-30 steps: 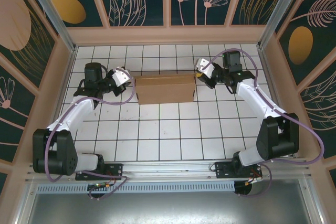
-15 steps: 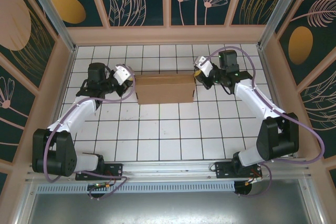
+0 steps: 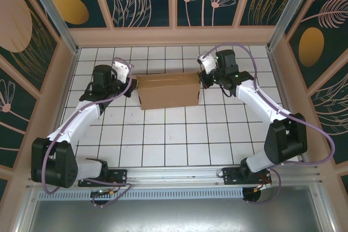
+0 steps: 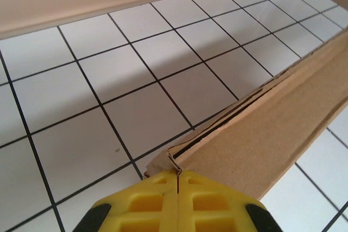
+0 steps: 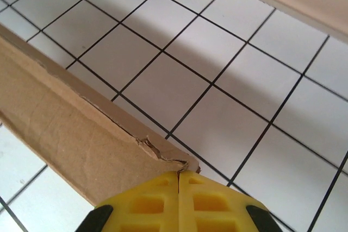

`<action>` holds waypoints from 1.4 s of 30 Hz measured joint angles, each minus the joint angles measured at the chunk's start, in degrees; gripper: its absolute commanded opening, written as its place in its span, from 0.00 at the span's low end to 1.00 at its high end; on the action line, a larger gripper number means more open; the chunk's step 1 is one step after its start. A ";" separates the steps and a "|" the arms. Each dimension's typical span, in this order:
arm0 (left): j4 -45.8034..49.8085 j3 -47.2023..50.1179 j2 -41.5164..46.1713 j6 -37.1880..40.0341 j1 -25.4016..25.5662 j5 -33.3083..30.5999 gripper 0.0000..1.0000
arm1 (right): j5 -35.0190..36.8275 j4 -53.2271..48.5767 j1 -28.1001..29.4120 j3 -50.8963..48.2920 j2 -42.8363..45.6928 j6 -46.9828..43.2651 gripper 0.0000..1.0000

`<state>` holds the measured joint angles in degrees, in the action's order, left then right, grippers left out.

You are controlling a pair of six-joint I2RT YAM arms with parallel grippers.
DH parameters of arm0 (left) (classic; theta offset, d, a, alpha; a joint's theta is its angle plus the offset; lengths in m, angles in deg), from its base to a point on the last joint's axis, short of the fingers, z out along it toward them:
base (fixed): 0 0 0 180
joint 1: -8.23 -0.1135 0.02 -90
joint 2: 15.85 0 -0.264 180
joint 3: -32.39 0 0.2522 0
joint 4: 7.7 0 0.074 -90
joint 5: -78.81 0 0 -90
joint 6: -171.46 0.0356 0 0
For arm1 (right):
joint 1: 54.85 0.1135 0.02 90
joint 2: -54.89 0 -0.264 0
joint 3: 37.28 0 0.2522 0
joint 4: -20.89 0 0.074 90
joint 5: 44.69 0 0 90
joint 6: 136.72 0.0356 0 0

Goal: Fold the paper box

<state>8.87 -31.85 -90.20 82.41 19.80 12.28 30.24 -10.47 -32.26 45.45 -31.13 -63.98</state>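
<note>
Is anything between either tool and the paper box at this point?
Nothing visible. The left tool is shut right on the far left corner of the paper box, and the right tool on its far right corner. The cardboard meets each fingertip seam directly.

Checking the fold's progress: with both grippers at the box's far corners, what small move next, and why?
Probably press both corners gently down together. The shut left gripper and right gripper touch opposite far corners of the paper box, and a dark slit along its edge suggests it isn't fully closed.
</note>
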 measured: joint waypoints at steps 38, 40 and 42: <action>4.68 -1.07 2.62 -19.12 1.62 -5.57 0.00 | 4.74 -4.94 3.19 2.01 0.09 24.79 0.00; 4.31 -1.03 2.45 -19.52 1.62 -5.66 0.00 | 5.07 -4.02 3.37 1.40 0.31 25.09 0.00; 4.00 -1.03 2.29 -19.80 1.62 -5.79 0.00 | 5.49 -3.39 3.48 1.07 0.37 25.16 0.00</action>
<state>12.87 -32.88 -87.91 62.61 21.42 6.49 35.72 -13.86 -28.78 46.52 -30.76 -38.82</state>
